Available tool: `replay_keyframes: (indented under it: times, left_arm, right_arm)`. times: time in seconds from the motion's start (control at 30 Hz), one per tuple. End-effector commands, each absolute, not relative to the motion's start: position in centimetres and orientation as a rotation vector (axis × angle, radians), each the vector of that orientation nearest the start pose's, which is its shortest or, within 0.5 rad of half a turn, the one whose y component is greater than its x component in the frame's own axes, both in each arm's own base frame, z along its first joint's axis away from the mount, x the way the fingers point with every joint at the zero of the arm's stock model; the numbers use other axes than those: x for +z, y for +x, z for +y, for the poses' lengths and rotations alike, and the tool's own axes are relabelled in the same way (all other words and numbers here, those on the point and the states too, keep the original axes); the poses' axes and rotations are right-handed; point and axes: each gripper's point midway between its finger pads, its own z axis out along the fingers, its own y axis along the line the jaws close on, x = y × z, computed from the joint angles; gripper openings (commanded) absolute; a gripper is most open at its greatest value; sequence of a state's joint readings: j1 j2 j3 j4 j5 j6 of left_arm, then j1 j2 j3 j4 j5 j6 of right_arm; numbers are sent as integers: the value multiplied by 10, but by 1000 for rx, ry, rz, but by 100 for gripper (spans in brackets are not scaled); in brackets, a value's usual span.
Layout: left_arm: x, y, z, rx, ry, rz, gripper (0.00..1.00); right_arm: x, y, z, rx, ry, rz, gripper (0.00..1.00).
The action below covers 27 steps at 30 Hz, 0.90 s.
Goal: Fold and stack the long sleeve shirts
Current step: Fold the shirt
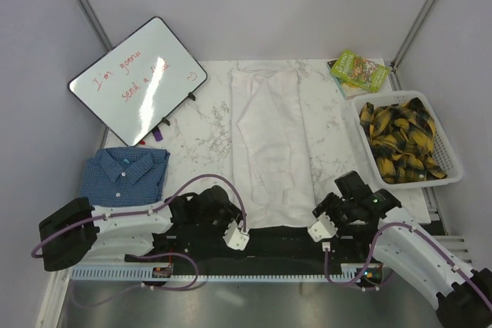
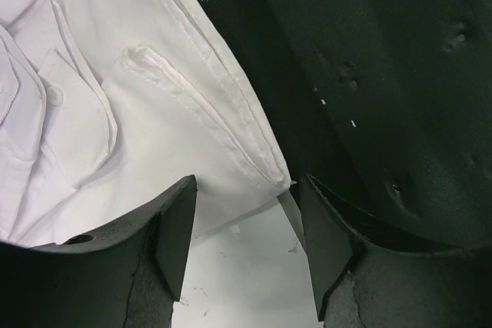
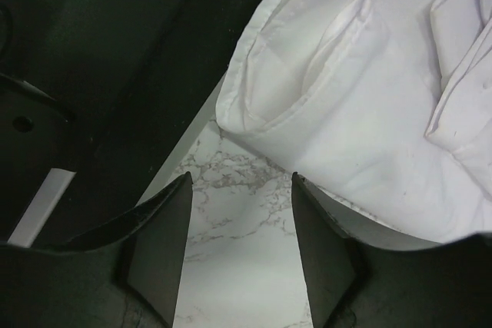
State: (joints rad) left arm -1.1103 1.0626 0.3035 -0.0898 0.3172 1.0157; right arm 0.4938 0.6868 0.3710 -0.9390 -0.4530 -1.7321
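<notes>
The white long sleeve shirt [image 1: 270, 140] lies folded into a long narrow strip down the middle of the table, its hem at the near edge. The blue checked long sleeve shirt [image 1: 125, 174] sits folded at the left. My left gripper [image 1: 232, 224] is low at the white shirt's near-left corner [image 2: 273, 174]. It [image 2: 246, 217] is open, with the shirt's corner between its fingers. My right gripper [image 1: 323, 217] is at the near-right corner [image 3: 231, 113]. It [image 3: 240, 209] is also open, over bare marble, just short of the cloth.
A white basket [image 1: 453, 170] holding yellow plaid cloth stands at the right. A whiteboard [image 1: 138, 78] leans at the back left, and a green booklet [image 1: 358, 69] lies at the back right. A black strip [image 1: 277, 243] runs along the table's near edge.
</notes>
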Motion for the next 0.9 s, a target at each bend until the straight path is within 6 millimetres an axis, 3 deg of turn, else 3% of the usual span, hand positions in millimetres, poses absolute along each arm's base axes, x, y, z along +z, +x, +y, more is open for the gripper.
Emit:
replay_keyframes:
  times: [0.0,0.27,0.6,0.8,0.87]
  left_arm:
    - [22,100,-260,-423,2128,963,63]
    - [17,101,-260,-406,2142,968,59]
    - [15,100,-258,-396,2155,958,50]
    - [21,99,-262,-415,2129,955,32]
    - [24,97,-263,-433,2117,958,27]
  right_arm:
    - [24,106,125,337,-2362,973,60]
    - [18,110,137,360,-2355,964,52]
    - [16,96,143,394,-2353,913,43]
    - [19,99,153,415,-2318,947,25]
    - [24,101,158,430,-2297,969,14]
